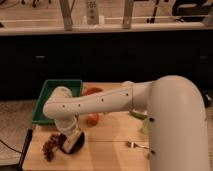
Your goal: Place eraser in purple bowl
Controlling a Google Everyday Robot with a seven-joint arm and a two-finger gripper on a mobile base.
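Note:
My white arm reaches from the right across the wooden table, and its wrist turns down at the front left. The gripper is low over a dark round shape that looks like the purple bowl. A small cream-white patch with dark under it sits right at the gripper's tip, at the bowl's rim. It may be the eraser. I cannot tell whether it is held or lying in the bowl. The arm hides the bowl's far side.
A bunch of dark grapes lies just left of the bowl. A green tray stands at the back left. An orange-red bowl shows behind the arm and an orange fruit in front of it. A fork lies to the right, and something green is near the arm.

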